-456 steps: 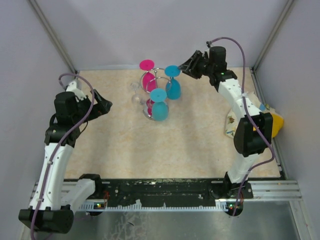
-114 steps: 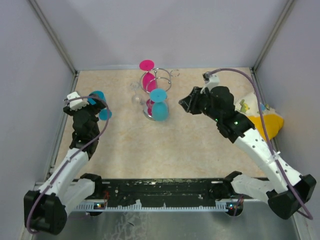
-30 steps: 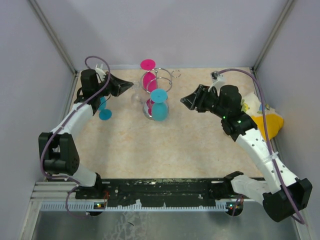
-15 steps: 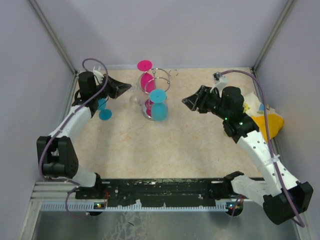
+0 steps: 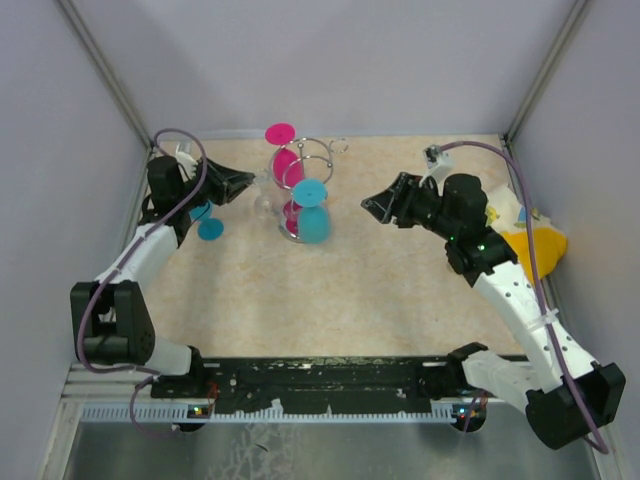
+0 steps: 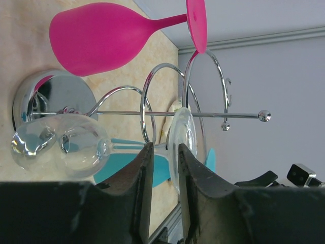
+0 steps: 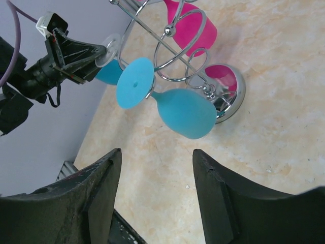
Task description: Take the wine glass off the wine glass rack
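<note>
The wine glass rack [image 5: 301,168] [image 6: 51,94] [image 7: 231,89] stands at the back middle of the table. A clear wine glass [image 5: 262,196] [image 6: 76,147] hangs bowl-down on its left side, foot up by the loop arms. My left gripper [image 5: 247,181] [image 6: 163,146] is at that foot with its jaws a little apart; the foot's rim and the stem end lie in the gap. A pink glass [image 5: 283,163] [image 6: 96,35] and a blue glass [image 5: 314,222] [image 7: 183,112] also hang there. To the right of the rack, my right gripper [image 5: 372,205] [image 7: 156,152] is open and empty.
Another blue glass [image 5: 207,222] stands on the table at the left, beside my left arm. A yellow item [image 5: 537,250] lies at the right edge. Grey walls close in the back and both sides.
The left jaws, shut a second ago, have parted slightly. The rack with its glasses has shifted a little to the left. The right jaws have widened slightly.
</note>
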You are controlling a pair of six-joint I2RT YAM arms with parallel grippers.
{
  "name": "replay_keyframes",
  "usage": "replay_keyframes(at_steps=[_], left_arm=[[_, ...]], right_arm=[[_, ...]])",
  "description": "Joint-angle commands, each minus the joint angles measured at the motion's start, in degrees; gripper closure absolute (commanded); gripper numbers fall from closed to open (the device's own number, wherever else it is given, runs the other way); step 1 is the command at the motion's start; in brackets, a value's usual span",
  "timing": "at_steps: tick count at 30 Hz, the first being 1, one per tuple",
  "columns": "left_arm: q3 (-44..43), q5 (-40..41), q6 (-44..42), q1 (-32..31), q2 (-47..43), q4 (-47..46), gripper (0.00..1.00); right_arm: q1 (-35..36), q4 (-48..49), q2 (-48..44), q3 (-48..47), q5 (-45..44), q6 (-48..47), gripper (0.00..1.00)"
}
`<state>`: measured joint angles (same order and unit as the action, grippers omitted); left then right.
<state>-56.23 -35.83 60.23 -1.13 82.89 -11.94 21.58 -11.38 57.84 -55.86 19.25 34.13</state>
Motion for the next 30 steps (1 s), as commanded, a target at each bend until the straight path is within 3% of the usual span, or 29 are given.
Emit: replay_keyframes(at_steps=[1,6,13,18,23,30], left_arm=[[2.26,-1.75,1.76,0.67,-3.05,-5.45,0.67],[2.78,-1.77,2.41,0.77,-4.28,-6.08,0.63],[2.37,-3.12,2.86,0.73,-3.64,-7.24,0.92],[2.57,-4.81,4.07,0.76,-2.09,-8.45,0.97],[2.85,-4.78,4.10,0.80,-2.25,-8.81,1.00],[3.10,-4.96,3.90,0.80,-2.73,-7.82,1.00]], right_arm=[[-0.47,3.73,-0.04,-0.29,1.41,0.00,0.41],[-0.49,4.68,0.32,0.00,2.38,0.60,0.40],[-0.49,8.74,2.19,0.63,4.88,1.49,0.40],[0.63,11.33,8.63,-4.83,7.19,-1.53,0.34],[10.23,4.32,16.78,-18.03,-6.42,-14.99,0.29],[12.41,1.28,28.40,-30.78,-13.74,-22.73,0.35]])
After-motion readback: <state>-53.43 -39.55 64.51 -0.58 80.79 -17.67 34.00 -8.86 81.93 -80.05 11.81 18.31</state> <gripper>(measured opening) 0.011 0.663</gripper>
